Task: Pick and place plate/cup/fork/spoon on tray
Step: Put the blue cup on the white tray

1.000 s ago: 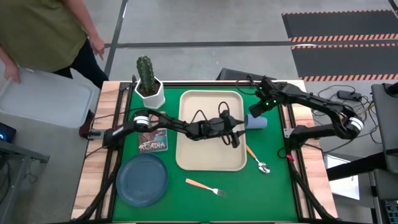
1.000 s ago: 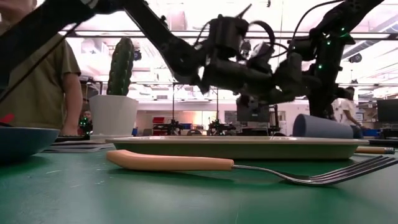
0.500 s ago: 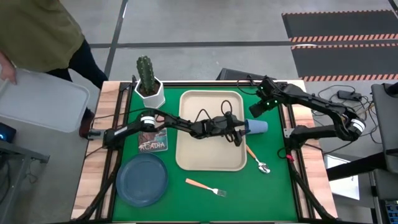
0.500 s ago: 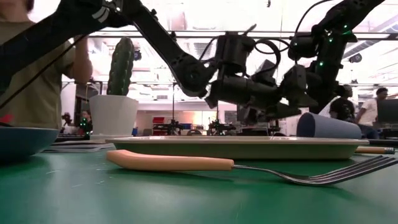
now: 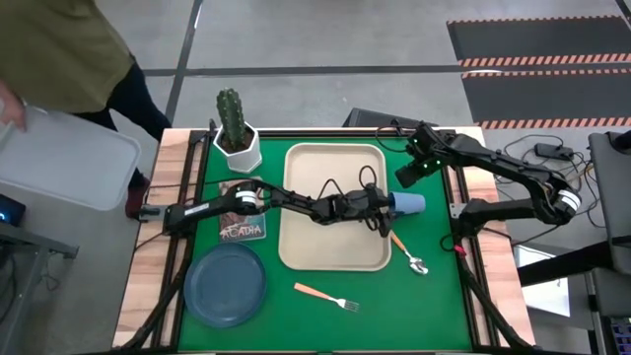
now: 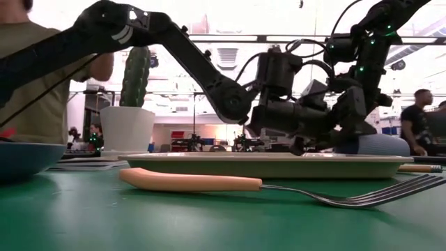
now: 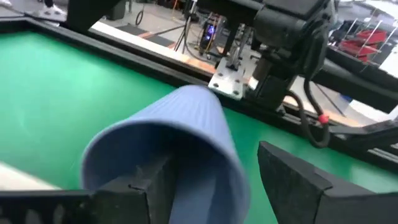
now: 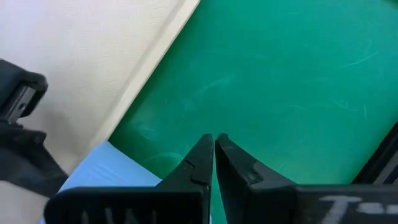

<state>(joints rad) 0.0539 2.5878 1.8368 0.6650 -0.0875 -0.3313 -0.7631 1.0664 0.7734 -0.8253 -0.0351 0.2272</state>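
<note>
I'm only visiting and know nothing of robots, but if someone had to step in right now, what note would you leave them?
Left claw: open, reaching across the tray, fingers straddling the wall of the cup, one inside the mouth; not yet closed.
Right claw: shut, empty, hovering above the mat near the tray's far right corner.
The cup lies on its side on the mat just right of the tray.
Spoon: on the mat right of the tray, nearer than the cup.
Fork: on the mat in front of the tray.
Plate: front left of the mat.
Done: nothing is on the tray.
Left: all four pieces.
</note>
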